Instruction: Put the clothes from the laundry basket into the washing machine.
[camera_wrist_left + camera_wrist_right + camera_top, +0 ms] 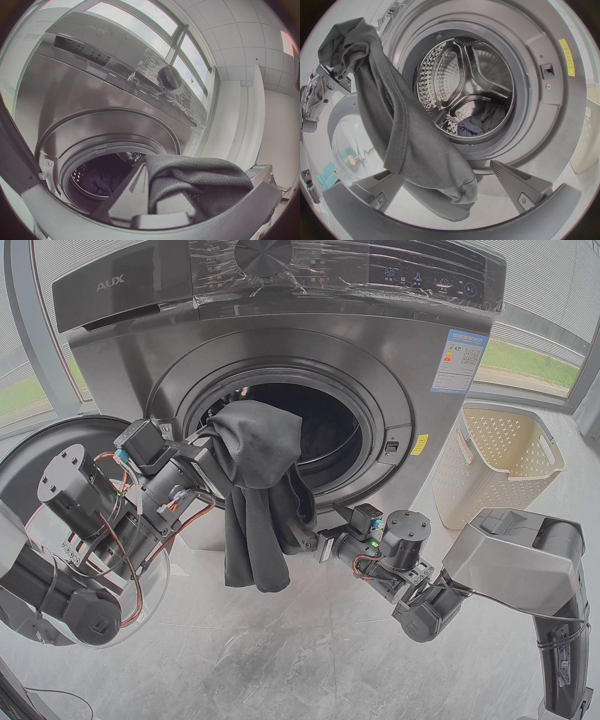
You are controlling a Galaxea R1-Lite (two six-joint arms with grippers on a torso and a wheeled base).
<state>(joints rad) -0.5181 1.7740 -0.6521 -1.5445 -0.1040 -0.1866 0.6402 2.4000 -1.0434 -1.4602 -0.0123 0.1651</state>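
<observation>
Left gripper (203, 445) is pinching a dark garment (256, 446) at the washer's open mouth (325, 427).

Hanging from that pinch, the garment is bunching its top fold in front of the mouth while its long tail is drooping outside, toward the floor. Right gripper (305, 535) is hovering low, fingers spread, with the tail dangling between them. The cloth is looking light, limp and thinly meshed, so it is likely to slump and catch on the rim. Holding near the bunched top and lifting the tail from below seems best. Folds are covering the left fingertips, hiding how deep the bite is. Other clothes (478, 122) are lying in the drum (462, 78). The basket (500, 459) is standing to the washer's right, its bottom hidden.
</observation>
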